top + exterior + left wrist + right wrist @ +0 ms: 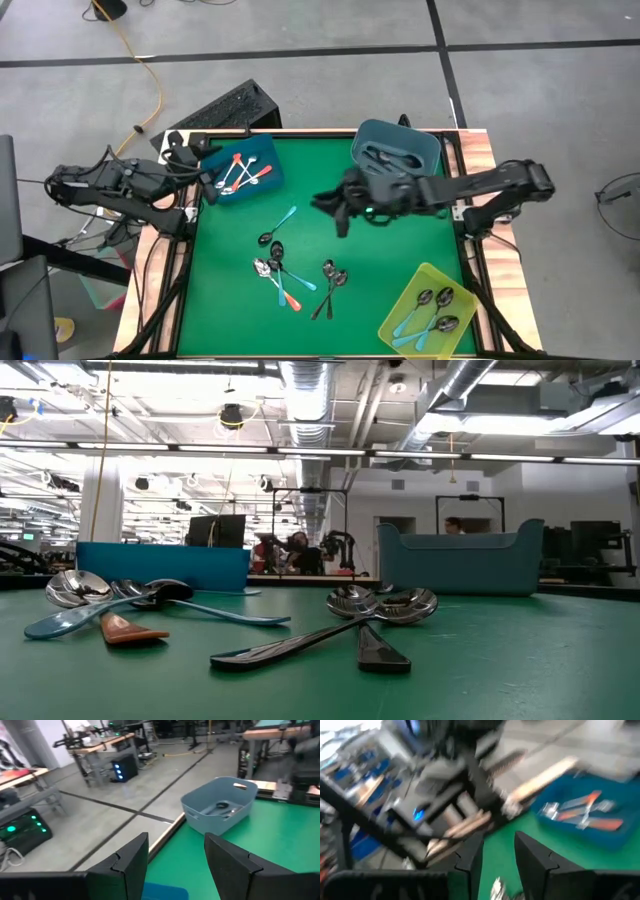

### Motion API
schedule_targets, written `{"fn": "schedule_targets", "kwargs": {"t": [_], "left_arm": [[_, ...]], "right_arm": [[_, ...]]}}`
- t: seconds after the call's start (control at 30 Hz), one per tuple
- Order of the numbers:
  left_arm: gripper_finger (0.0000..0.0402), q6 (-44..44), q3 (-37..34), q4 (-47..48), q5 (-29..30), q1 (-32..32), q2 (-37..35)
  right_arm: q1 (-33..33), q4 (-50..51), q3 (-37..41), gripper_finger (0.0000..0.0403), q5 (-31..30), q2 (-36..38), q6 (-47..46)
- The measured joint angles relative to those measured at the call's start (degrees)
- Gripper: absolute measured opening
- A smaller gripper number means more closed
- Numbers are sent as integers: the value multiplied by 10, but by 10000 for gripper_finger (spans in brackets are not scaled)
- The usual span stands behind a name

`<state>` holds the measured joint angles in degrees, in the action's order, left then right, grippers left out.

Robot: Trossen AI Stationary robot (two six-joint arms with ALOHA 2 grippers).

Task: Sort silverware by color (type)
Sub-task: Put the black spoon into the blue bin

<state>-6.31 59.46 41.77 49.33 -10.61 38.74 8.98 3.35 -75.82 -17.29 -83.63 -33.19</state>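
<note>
While the right gripper, fingers half apart and empty, hangs over the green mat, the light-blue-handled metal spoon lies left of it, handle slanting far-right.

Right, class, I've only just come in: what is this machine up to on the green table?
A two-armed robot is sorting small spoons into bins by handle colour. The blue bin holds orange-handled spoons, the grey bin dark ones, the yellow bin blue-handled ones. A loose pile of spoons lies unsorted on the green table. The right hand hangs empty above mid-table, fingers apart; the left hand waits open by the blue bin.
</note>
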Motion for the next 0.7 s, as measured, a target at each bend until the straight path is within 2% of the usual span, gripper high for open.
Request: {"fn": "schedule_targets", "kwargs": {"t": [0.23,0.47,0.57,0.7], "left_arm": [[179,-18,0,24,-15,0,0],[179,-67,0,39,-28,0,1],[179,-86,0,39,-30,0,7],[179,-99,0,39,-30,0,19]], "right_arm": [[-22,13,-25,123,193,-108,-27],[11,10,-83,98,386,-206,-3],[34,27,-115,92,419,-247,7],[62,113,-165,93,413,-299,38]]}}
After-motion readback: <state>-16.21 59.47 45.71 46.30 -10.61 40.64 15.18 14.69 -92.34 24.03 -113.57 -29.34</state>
